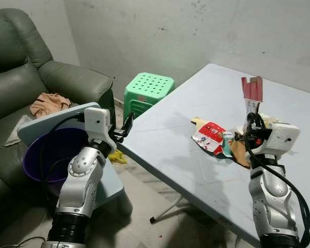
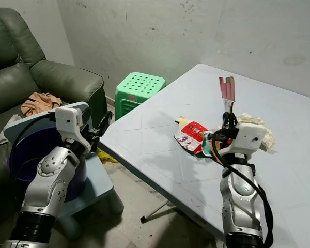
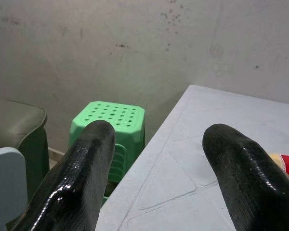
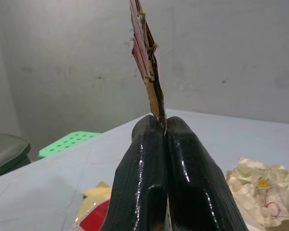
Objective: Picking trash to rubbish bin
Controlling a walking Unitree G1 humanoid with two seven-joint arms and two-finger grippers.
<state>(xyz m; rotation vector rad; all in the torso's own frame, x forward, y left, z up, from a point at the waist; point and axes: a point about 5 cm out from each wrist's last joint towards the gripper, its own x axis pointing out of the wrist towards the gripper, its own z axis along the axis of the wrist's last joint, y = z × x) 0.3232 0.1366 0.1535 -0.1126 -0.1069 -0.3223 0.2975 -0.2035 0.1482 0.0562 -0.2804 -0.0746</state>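
Right gripper (image 4: 164, 126) pinches red card (image 1: 251, 89) above wrappers (image 1: 213, 136), crumpled paper (image 4: 260, 188)

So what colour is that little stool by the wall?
The stool is bright green, with rows of small holes in its top. The left eye view shows it best.

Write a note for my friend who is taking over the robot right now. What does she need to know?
Right gripper: jaws shut on a flat red cardboard piece, held upright above the table.
Left gripper: jaws open, holding nothing, off the table's near corner, to the right of the purple bin.
On the table: a red and white snack wrapper and crumpled pale paper.
Done: the cardboard piece is picked up.
Left: carry it over to the bin, which sits low by the green sofa, drop it in, then come back for the wrapper and paper.
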